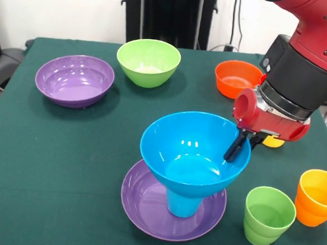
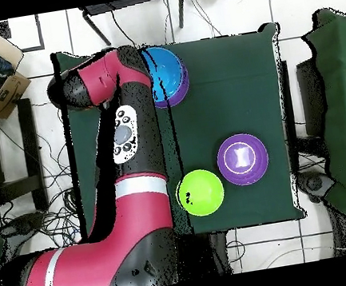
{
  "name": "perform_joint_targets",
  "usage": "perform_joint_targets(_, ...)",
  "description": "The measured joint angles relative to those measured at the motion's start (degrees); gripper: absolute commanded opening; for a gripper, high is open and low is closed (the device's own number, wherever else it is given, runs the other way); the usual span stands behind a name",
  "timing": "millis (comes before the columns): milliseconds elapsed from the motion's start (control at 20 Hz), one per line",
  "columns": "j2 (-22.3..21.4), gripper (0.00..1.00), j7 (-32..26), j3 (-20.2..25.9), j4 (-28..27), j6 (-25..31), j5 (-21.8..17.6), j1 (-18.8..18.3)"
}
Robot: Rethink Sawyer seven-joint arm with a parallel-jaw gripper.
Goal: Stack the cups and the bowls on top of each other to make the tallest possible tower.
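The tower stands at the front of the table: a wide purple bowl (image 1: 146, 202) as base, a blue cup (image 1: 183, 203) in it, and the deep blue bowl (image 1: 189, 149) resting on the cup. My gripper (image 1: 239, 151) straddles the blue bowl's right rim, one black finger (image 1: 234, 150) inside, and looks shut on it. In the overhead view the blue bowl (image 2: 166, 71) sits over the purple base (image 2: 182, 95) beside my arm; the gripper is hidden there. A green cup (image 1: 268, 215) and an orange cup (image 1: 317, 197) stand right of the tower. A yellow cup (image 1: 273, 143) peeks from behind the gripper. The red cup is out of view.
The second purple bowl (image 1: 74, 80) sits at the back left, the light green bowl (image 1: 148, 61) at the back middle, the orange bowl (image 1: 237, 78) at the back right. The overhead view shows the purple bowl (image 2: 243, 158) and green bowl (image 2: 200, 192) too.
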Motion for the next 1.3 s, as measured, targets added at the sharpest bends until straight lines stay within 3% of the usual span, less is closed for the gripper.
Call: perform_joint_targets(1300,-0.18,0.00,0.00,-3.00,0.61,-1.73,0.01,0.67)
